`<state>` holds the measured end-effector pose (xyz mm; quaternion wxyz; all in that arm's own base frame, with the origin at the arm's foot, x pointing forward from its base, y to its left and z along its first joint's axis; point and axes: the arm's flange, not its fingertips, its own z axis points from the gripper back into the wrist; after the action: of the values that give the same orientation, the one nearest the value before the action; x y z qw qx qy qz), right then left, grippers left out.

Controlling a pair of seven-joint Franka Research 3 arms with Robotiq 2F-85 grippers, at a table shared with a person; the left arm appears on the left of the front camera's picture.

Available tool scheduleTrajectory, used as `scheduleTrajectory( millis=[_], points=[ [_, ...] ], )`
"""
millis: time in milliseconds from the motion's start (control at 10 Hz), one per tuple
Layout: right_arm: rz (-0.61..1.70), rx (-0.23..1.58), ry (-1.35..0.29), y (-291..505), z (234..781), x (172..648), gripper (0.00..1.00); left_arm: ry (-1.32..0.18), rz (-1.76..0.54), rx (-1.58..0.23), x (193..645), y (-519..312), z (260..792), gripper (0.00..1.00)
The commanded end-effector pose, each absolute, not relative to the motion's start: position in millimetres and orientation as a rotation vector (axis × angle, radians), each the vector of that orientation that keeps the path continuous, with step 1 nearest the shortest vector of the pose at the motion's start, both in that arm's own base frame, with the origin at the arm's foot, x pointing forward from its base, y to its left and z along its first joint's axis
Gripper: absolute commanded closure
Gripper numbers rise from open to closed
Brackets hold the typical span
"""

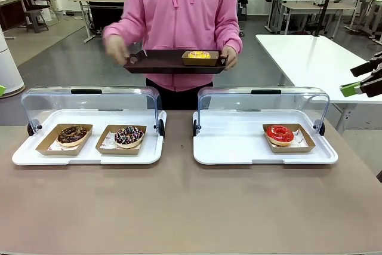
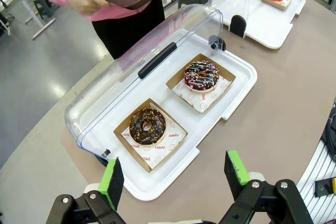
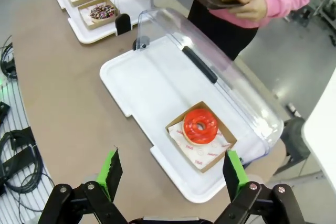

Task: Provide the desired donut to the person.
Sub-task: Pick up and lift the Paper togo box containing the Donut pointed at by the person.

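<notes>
The left gripper point(image 2: 174, 176) was wide open and held nothing. Its two green pads point(image 2: 112, 181) stood far apart. Just ahead of it and a bit below lay a chocolate donut with nut bits point(image 2: 147, 126) in a brown paper box. A little farther ahead sat a chocolate donut with sprinkles point(image 2: 201, 75) in its own box. Both boxes sat side by side, not touching, in one white tray point(image 2: 242, 80). The tray's clear lid point(image 2: 131, 66) was tipped back and open on the far side.

The right gripper point(image 3: 172, 176) was wide open too, and nothing was in it. A red donut point(image 3: 200, 126) lay right ahead of it, close by, in a paper box. That box sat in a second white tray point(image 3: 147, 82), at the end nearest this gripper. Neither gripper touched a donut or a tray.

Both trays rested on the tan table point(image 1: 179, 207). Past them, far from both grippers, stood the person point(image 1: 179, 10) in a pink hoodie. The person held a dark brown tray point(image 1: 161, 61) with both hands. A yellow donut point(image 1: 199, 55) in a small box sat on it.
</notes>
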<state>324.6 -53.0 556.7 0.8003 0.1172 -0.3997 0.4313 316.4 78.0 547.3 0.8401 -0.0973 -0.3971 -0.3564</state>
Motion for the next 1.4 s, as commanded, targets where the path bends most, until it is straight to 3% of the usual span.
scheduleTrajectory(
  millis=[0,1300],
  points=[
    [0.936,0.228,-0.915,-46.5,532.7,315.0,0.0,-0.84,-0.752,-0.213,316.6,79.1,546.5,0.0],
    [0.942,0.227,-0.915,-47.8,561.6,331.7,0.0,-0.84,-0.752,-0.213,316.6,79.1,546.5,0.0]
  ],
)
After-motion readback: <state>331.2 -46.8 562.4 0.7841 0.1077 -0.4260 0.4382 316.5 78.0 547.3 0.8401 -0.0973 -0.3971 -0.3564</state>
